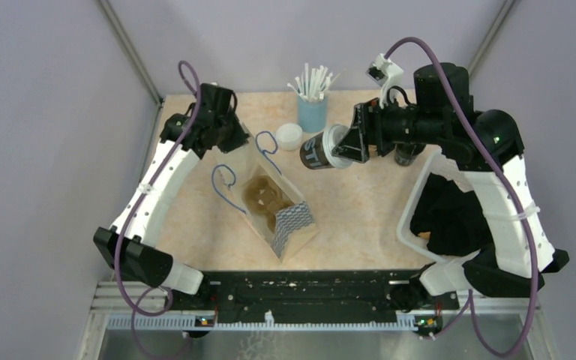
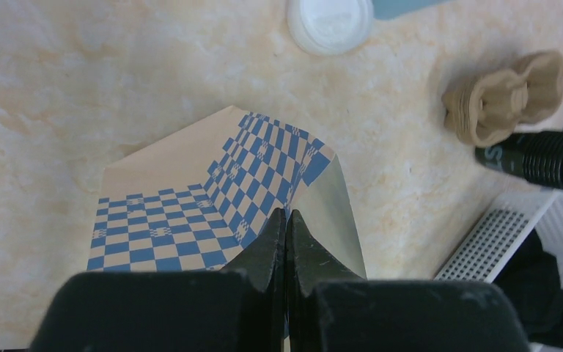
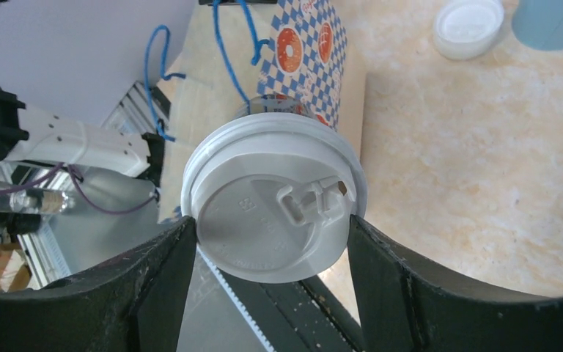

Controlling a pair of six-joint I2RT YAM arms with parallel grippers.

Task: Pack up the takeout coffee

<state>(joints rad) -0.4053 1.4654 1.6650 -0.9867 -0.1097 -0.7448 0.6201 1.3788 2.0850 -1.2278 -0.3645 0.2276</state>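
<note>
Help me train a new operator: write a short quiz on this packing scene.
1. True or false: the takeout coffee already sits inside the paper bag.
2. What does the right gripper hold? A nothing; B the takeout coffee; C the paper bag.
3. Fill in: the left gripper is ____ on the paper bag's edge.
Key: 1 false; 2 B; 3 shut.
</note>
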